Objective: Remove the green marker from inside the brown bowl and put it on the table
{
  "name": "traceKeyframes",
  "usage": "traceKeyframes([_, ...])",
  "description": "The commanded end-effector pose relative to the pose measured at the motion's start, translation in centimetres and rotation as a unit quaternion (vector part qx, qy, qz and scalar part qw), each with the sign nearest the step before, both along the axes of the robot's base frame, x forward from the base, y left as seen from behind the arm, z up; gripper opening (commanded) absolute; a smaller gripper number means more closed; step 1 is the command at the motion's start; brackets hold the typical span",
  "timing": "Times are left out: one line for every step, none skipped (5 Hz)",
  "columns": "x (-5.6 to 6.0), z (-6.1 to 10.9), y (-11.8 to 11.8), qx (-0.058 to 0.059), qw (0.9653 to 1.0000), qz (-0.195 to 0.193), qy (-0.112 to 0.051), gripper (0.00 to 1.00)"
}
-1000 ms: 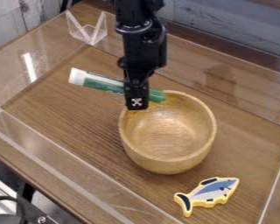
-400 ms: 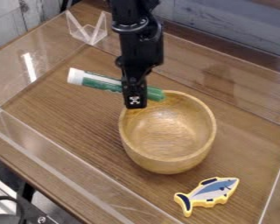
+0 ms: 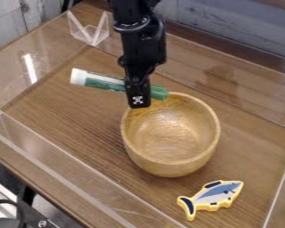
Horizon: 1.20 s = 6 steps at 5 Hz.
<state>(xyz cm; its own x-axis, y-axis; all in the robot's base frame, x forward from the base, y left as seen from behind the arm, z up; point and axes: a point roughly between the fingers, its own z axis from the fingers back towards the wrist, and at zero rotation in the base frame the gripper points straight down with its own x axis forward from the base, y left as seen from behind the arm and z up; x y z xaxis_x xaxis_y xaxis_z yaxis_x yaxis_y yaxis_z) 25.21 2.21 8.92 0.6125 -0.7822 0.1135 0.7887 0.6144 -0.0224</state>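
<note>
The green marker [image 3: 104, 83] is held level just above the table [image 3: 61, 111], its white end pointing left and its green end sticking out to the right past my fingers. My gripper [image 3: 135, 96] points straight down and is shut on the marker's middle, over the far left rim of the brown bowl [image 3: 171, 134]. The bowl stands upright with nothing visible inside it.
A small blue and yellow toy fish [image 3: 212, 198] lies near the front right of the table. Clear acrylic walls [image 3: 61, 187] run along the table's edges, with a clear bracket [image 3: 90, 28] at the back. A grey surface lies beyond the far wall.
</note>
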Motion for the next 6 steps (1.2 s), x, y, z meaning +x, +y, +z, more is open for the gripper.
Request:
traceKeyframes([0.81, 1.74, 0.44, 0.002, 0.999, 0.005, -0.044, 0.0])
traceKeyframes([1.01, 1.68, 0.52, 0.0, 0.9987, 0.006, -0.05, 0.0])
traceKeyframes([1.22, 1.64, 0.57, -0.002, 0.9983, 0.007, -0.057, 0.0])
traceKeyframes([1.39, 1.58, 0.59, -0.004, 0.998, 0.007, -0.063, 0.0])
traceKeyframes([1.52, 1.51, 0.62, -0.006, 0.9976, 0.007, -0.069, 0.0])
traceKeyframes([1.62, 1.46, 0.62, -0.008, 0.9973, 0.006, -0.073, 0.0])
